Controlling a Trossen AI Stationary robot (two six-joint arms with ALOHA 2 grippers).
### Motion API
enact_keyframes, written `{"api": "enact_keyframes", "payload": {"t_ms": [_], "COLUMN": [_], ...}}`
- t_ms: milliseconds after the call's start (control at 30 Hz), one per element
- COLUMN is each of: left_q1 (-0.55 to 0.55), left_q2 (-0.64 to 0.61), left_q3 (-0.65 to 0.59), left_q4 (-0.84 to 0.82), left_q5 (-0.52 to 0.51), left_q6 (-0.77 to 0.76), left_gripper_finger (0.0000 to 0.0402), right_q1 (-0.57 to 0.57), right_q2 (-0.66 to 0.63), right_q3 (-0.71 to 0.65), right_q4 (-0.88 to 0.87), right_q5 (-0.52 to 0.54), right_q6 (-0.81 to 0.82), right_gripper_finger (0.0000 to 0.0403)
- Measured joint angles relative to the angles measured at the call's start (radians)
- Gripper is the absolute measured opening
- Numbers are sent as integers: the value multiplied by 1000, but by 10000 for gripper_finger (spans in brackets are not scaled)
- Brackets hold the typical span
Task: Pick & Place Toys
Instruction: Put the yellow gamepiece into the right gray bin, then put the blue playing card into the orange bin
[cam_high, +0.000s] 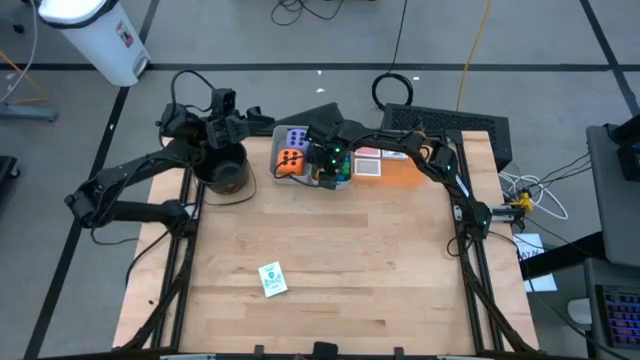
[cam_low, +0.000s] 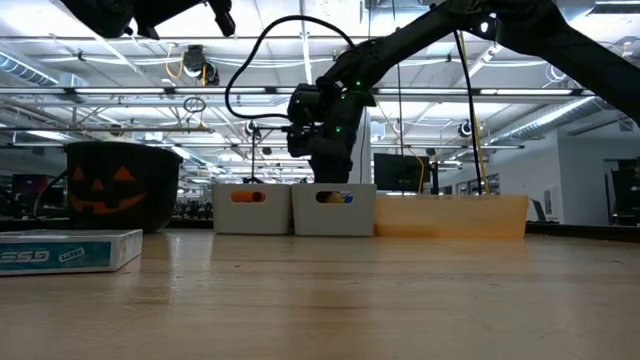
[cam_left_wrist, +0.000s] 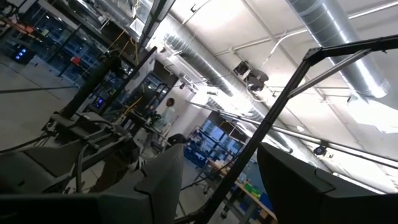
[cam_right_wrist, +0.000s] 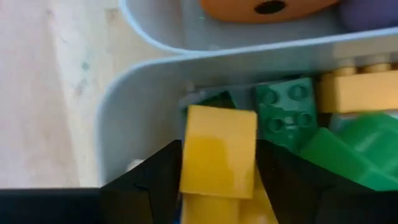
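A: Lying nearest the front edge of the counter (cam_high: 330, 270), alone, is a small card (cam_high: 272, 279) box; the low view shows it flat at the left.

B: And farther back?

A: Two grey bins stand side by side at the back. The left bin (cam_high: 289, 150) holds the purple die (cam_high: 297, 137) and the orange die (cam_high: 292, 159). The right bin (cam_right_wrist: 134, 93) holds bricks.

B: Where is the right pincer (cam_right_wrist: 217, 180)?

A: Down in that right bin, near its corner. Its wrist view shows a yellow brick (cam_right_wrist: 219, 152) between its two dark fingers, the fingers standing close on each side. Whether they press it or have let go I cannot tell.

B: What lies around it?

A: A green brick (cam_right_wrist: 286, 112) just beside it, another yellow brick (cam_right_wrist: 360, 87) past that, and more green at the edge. Over the bin wall the orange die's face shows.

B: Anything to the right of the bins?

A: An orange tray (cam_high: 405, 172) touching the right bin, with cards (cam_high: 369, 162) on it.

B: And the left arm?

A: It waits at the back left, above a black pumpkin bucket (cam_high: 226, 175). Its left pincer (cam_left_wrist: 217, 180) points up at the ceiling, fingers apart with nothing between them.
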Motion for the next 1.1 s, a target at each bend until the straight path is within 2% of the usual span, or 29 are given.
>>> {"api": "enact_keyframes", "payload": {"t_ms": [233,533,733,867,1000,1100], "left_q1": [0,-4,-34,-51,-84,-117], "left_q2": [0,0,0,0,0,-16], "left_q3": [0,0,0,0,0,-2], "left_q4": [-5,-5,-3,-3,2,-3], "left_q5": [-9,-40,-139,-156,-99,-28], "left_q6": [12,5,-16,1,21,9], "left_gripper_finger": [214,214,214,214,214,214], "right_q1": [-5,-4,7,21,47,73], "right_q2": [-66,-197,-272,-302,-302,-311], "right_q3": [1,1,2,1,2,1], "right_q4": [-8,16,75,139,248,264], "right_q5": [11,10,4,5,-10,-60], "right_q6": [-20,-13,97,195,375,425], "right_gripper_finger": [223,220,221,216,216,217]}}
